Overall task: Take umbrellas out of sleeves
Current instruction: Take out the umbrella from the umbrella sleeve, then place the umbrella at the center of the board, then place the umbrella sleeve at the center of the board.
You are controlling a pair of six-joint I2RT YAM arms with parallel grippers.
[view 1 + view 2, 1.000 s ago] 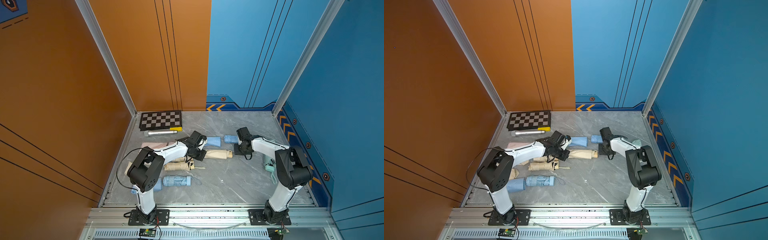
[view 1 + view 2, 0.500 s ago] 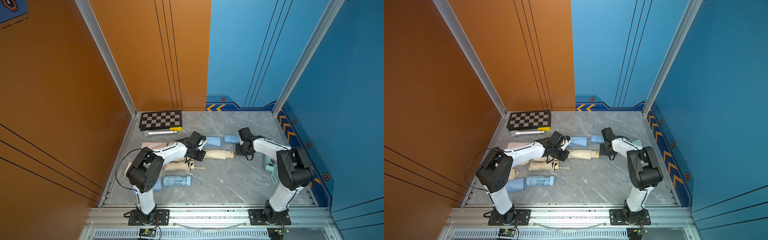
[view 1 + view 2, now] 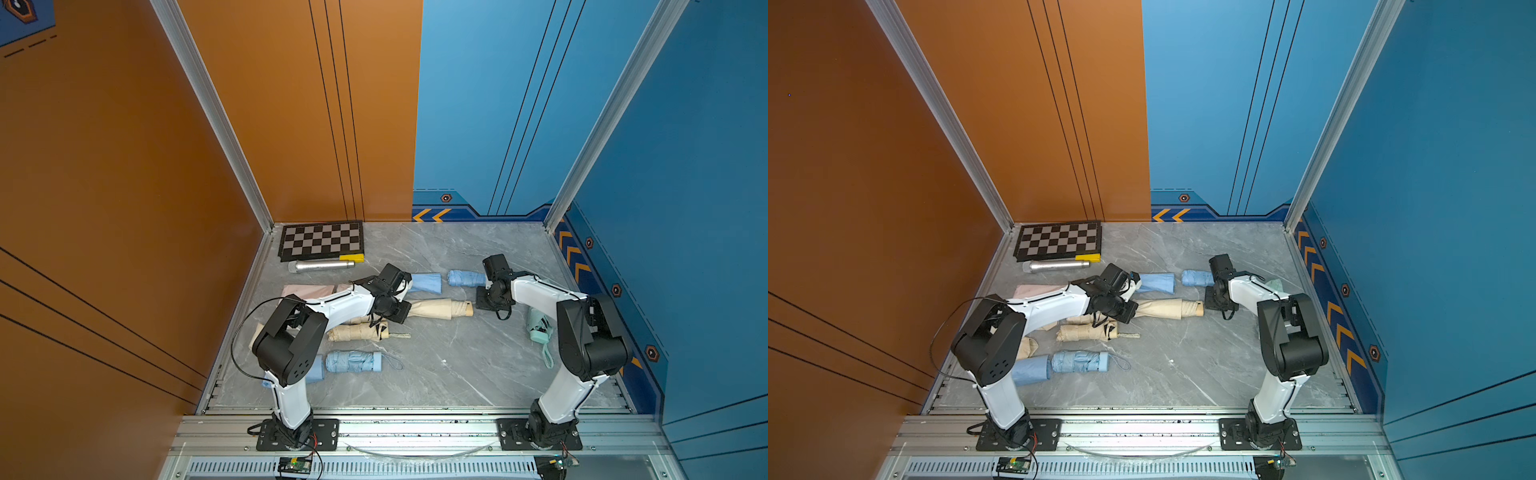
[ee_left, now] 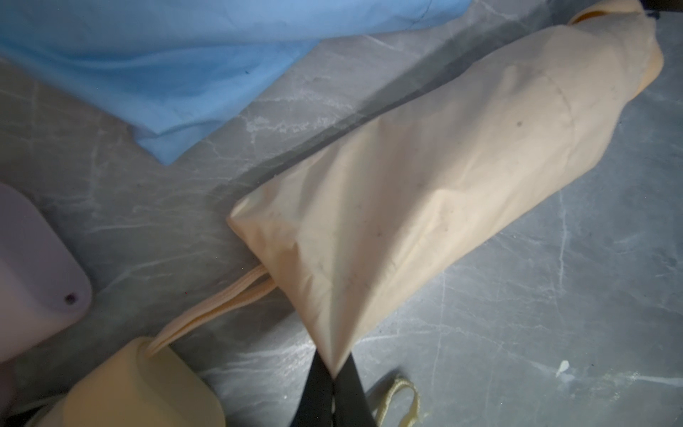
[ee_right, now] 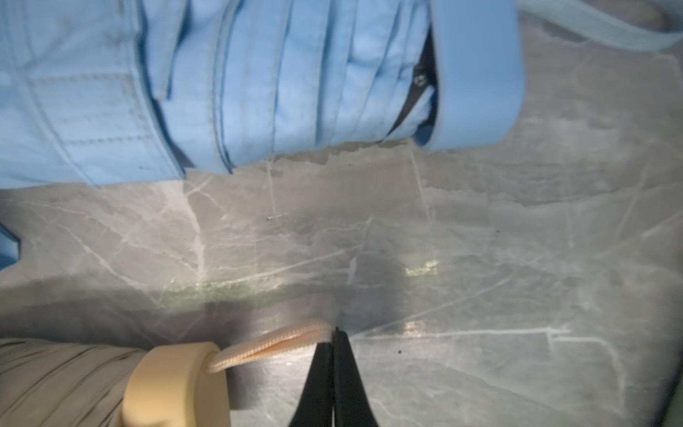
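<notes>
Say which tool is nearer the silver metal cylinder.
Left. The left tool pinches the cream fabric sleeve, closer to the silver metal cylinder; the right tool grips the cream wrist cord farther off.

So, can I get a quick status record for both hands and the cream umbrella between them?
left hand: shut, pinching the closed end of the cream sleeve
right hand: shut, pinching the wrist cord
cream umbrella: handle end out of the sleeve mouth, rest mostly inside
support: lying on the table
stage: gripped at both ends, not yet pulled out
</notes>
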